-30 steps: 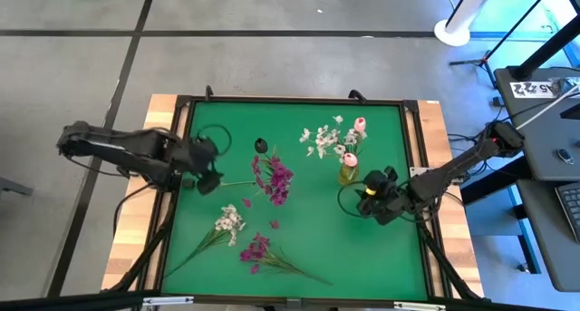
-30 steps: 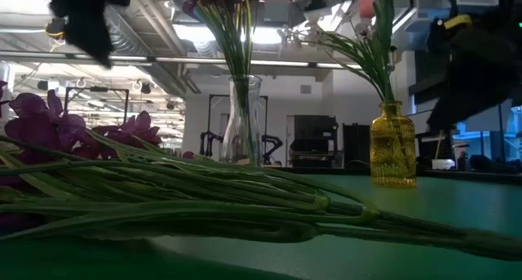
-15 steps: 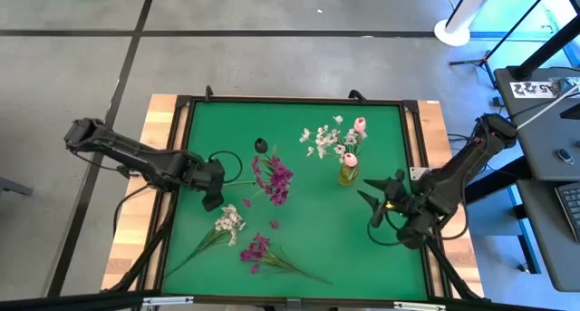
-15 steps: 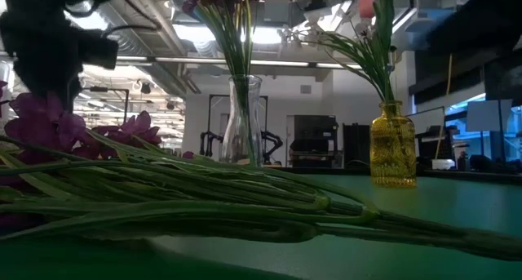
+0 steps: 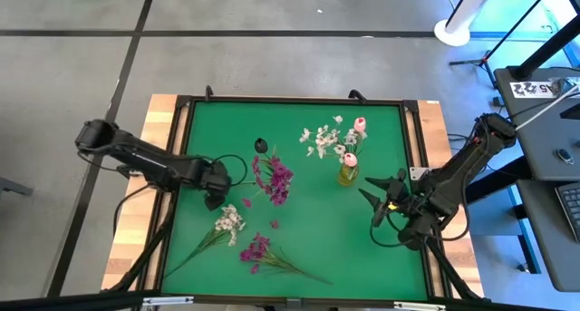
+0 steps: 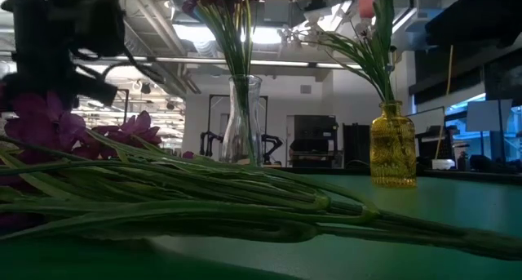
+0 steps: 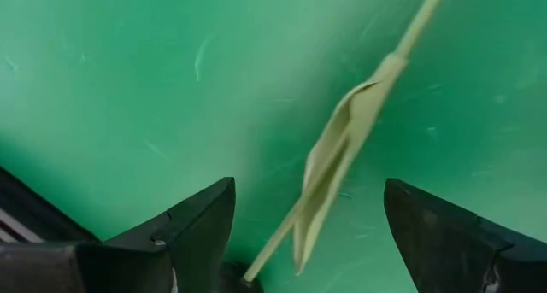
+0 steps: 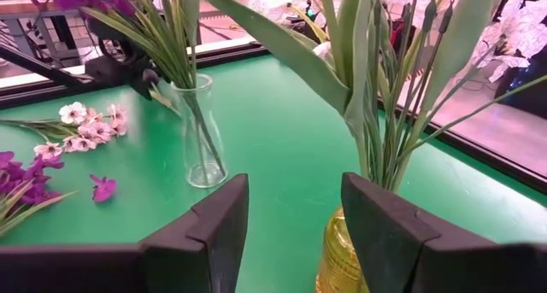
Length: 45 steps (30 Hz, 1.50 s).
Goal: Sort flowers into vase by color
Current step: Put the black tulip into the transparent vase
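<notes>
The green table [image 5: 299,238] spreads under me, and I place everything from the clear vase [image 6: 242,121] standing near its middle, which holds a magenta spray [image 5: 275,178]

My left arm reaches in from the table's left edge, and my left pincer [image 5: 216,186] sits low just left of the clear vase, fingers [image 7: 192,229] spread wide, a thin green stem [image 7: 342,148] with a pale leaf running between them over the mat; whether the fingers touch it I cannot tell

My right pincer [image 5: 373,199] hangs well to the right of the clear vase, just beyond the yellow vase [image 5: 348,173], fingers [image 8: 385,229] parted about halfway and holding nothing

The yellow vase stands to the right of the clear vase, carrying white blossoms [image 5: 323,139] and 2 pink tulip buds [image 5: 359,124]

Toward the near edge from the clear vase lie 1 white spray [image 5: 227,224] and 1 magenta spray [image 5: 257,250], flat on the mat

A loose magenta petal [image 5: 275,224] lies between them, and a dark bud [image 5: 261,145] sits just on the clear vase's far side
</notes>
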Tool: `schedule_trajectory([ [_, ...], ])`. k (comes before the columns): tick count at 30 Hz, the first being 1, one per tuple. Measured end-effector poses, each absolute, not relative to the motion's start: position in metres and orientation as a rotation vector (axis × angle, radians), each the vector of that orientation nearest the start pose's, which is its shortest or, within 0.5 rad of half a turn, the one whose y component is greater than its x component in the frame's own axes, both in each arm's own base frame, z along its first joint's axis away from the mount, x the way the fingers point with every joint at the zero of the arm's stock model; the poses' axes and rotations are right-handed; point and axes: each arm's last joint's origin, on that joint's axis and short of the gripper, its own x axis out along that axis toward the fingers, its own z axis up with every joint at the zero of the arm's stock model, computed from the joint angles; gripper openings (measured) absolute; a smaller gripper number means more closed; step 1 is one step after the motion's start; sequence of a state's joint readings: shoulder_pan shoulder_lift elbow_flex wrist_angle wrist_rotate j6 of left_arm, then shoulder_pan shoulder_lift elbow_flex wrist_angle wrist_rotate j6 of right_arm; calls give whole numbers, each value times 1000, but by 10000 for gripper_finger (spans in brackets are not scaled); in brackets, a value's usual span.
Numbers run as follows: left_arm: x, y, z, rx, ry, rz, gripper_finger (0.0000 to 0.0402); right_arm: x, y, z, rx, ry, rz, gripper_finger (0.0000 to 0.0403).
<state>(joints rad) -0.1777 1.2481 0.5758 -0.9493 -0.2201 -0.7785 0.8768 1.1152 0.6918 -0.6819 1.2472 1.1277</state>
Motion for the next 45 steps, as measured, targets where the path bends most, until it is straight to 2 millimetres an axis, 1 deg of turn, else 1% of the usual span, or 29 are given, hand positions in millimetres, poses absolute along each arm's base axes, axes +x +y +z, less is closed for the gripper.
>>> schedule_trajectory([
  [5, 163, -17, 143, -293, 1507, 698, 292, 140, 126, 226, 115, 271, -546, 188],
  [11, 165, -13, 138, -346, 1527, 754, 292, 140, 126, 226, 114, 271, -546, 188],
  [14, 166, -13, 138, -353, 1523, 750, 281, 140, 126, 226, 114, 271, -546, 188],
  [17, 166, -13, 138, -362, 1519, 743, 255, 140, 126, 226, 114, 272, -546, 188],
  [20, 167, -13, 137, -372, 1513, 737, 219, 140, 126, 226, 113, 272, -546, 188],
  [33, 171, -13, 136, -391, 1451, 761, 16, 140, 126, 226, 109, 263, -551, 188],
  [34, 171, -13, 136, -391, 1453, 765, 9, 140, 126, 226, 109, 263, -551, 188],
  [37, 170, -13, 137, -392, 1470, 786, 9, 140, 125, 226, 104, 251, -558, 188],
  [39, 169, -12, 142, -367, 1489, 817, 8, 140, 125, 227, 92, 241, -563, 188],
  [42, 173, -11, 156, -335, 1484, 874, 4, 140, 125, 227, 68, 229, -571, 188],
  [45, 176, -11, 175, -306, 1499, 921, 4, 140, 125, 227, 62, 222, -575, 188],
])
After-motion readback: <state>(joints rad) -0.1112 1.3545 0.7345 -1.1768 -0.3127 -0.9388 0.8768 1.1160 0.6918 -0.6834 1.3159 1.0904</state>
